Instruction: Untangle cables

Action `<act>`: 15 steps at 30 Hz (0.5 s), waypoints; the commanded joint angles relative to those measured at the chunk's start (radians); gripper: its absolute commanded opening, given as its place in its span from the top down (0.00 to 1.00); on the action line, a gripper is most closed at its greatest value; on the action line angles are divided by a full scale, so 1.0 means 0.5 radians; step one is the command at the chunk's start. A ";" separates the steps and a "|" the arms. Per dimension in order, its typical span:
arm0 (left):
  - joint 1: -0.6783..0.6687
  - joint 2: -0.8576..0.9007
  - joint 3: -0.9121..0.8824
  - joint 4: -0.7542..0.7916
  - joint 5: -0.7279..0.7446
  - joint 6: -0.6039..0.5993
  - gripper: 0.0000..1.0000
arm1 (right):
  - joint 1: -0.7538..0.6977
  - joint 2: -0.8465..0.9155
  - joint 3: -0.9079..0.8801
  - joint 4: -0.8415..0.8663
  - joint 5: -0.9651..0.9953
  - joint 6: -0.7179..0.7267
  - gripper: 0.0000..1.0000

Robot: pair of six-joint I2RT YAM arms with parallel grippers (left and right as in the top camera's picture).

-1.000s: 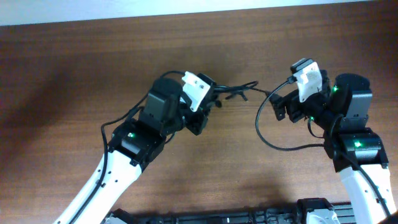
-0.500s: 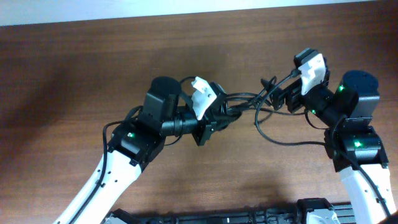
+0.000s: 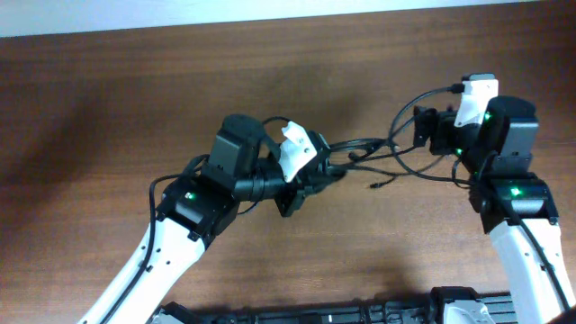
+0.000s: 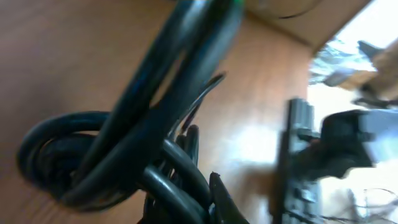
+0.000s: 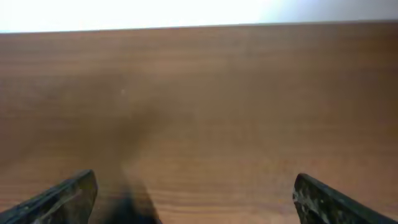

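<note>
My left gripper [image 3: 317,173] pinches the cables [image 4: 124,137] at their knotted bunch, and right of that bunch my right gripper [image 3: 421,137] hangs with fingers spread wide

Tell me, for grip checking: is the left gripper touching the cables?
Touching. Left wrist view shows the cables looped and bunched right at the left gripper.
</note>
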 commanded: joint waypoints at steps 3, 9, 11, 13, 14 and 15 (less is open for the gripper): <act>0.008 -0.065 0.013 -0.173 -1.000 -0.366 1.00 | -0.257 0.007 0.018 -0.104 0.089 0.026 0.01; 0.008 -0.065 0.013 -0.156 -1.093 -0.442 1.00 | -0.333 0.007 0.018 -0.102 -0.136 0.024 0.01; 0.008 -0.065 0.013 -0.144 -1.093 -0.422 1.00 | -0.333 0.007 0.018 -0.101 -0.286 -0.012 0.01; 0.008 -0.065 0.013 -0.132 -1.090 -0.343 1.00 | -0.333 0.006 0.018 -0.102 -0.558 -0.133 0.01; 0.008 -0.065 0.013 -0.110 -1.060 -0.268 1.00 | -0.333 0.006 0.018 -0.103 -0.683 -0.150 0.01; 0.008 -0.067 0.013 -0.070 -0.943 -0.109 1.00 | -0.333 0.006 0.018 -0.104 -0.834 -0.150 0.01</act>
